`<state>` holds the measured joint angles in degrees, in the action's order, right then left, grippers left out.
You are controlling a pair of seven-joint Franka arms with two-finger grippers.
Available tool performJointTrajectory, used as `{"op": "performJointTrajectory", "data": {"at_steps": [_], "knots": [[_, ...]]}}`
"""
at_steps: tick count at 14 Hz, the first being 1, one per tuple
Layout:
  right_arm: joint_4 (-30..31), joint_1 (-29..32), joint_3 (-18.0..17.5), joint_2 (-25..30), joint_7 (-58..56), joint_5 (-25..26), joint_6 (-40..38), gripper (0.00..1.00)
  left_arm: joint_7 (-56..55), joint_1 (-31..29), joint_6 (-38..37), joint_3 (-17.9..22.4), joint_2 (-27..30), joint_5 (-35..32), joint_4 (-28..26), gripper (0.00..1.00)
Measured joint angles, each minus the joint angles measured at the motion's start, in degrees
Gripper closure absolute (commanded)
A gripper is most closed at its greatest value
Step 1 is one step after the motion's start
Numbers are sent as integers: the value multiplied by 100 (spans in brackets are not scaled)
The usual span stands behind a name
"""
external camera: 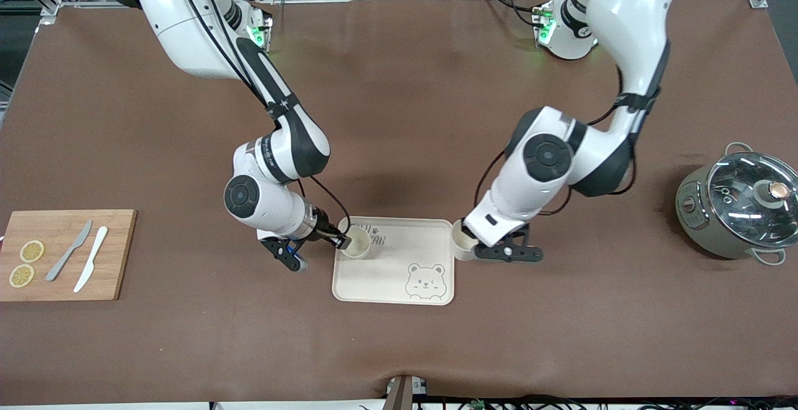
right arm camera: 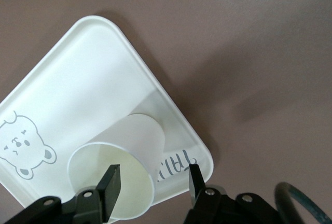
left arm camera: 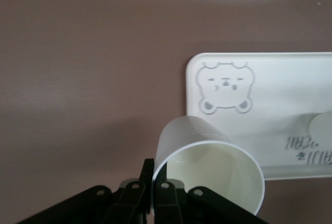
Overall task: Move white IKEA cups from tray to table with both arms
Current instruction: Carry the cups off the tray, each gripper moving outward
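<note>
Front view: bear tray lowest. On its corner toward right arm's end, one cup, my right gripper at its rim. Second cup just off tray's edge toward left arm's end.

Left wrist view: left gripper clamps second cup wall.

Right wrist view: right fingers spread apart, straddling cup on tray.

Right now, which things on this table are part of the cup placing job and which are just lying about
Job: cup on the bear tray at the open right gripper; cup gripped by the left gripper at the tray's edge.
Lying about: cutting board, lemon slices, two knives, lidded pot.
</note>
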<state>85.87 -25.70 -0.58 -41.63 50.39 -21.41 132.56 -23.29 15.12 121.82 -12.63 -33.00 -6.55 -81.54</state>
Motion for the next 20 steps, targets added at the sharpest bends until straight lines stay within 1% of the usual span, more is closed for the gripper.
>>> {"op": "performJointTrajectory", "data": {"at_steps": [1, 4, 7, 8, 10, 12, 15, 17, 18, 20], "knots": [[-6, -35, 0, -28, 33, 0, 39, 100, 321, -219, -226, -2, 171, 0, 3, 100], [-20, -104, 2, -105, 64, 0, 120, 100, 1149, -903, -917, -10, 611, 0, 2, 100], [-158, -102, 18, -110, 68, -1, 110, 100, 1934, -1513, -1537, -16, 820, 0, -56, 100], [-257, -96, 31, -108, 70, -2, 35, 100, 2177, -1737, -1593, -19, 833, 0, -129, 100], [-548, -64, 76, -102, 70, -2, -508, 100, 2542, -2150, -1598, -23, 817, 0, -352, 100], [-880, 43, 126, -69, 29, 26, -1194, 100, 2656, -2430, -1456, -28, 793, 0, -673, 100], [-1061, 404, 164, 95, -603, 255, -2027, 100, 2660, -2552, -806, -40, 784, 0, -1349, 100], [-1050, 751, 188, 251, -1140, 363, -2640, 100, 2648, -2625, -229, -81, 780, 0, -1821, 100], [-993, 939, 190, 352, -1461, 431, -2805, 100, 2617, -2640, 42, -100, 778, 1, -2044, 100], [-687, 1275, 197, 609, -2144, 508, -2930, 100, 2542, -2639, 357, -147, 774, 3, -2385, 100]]}}
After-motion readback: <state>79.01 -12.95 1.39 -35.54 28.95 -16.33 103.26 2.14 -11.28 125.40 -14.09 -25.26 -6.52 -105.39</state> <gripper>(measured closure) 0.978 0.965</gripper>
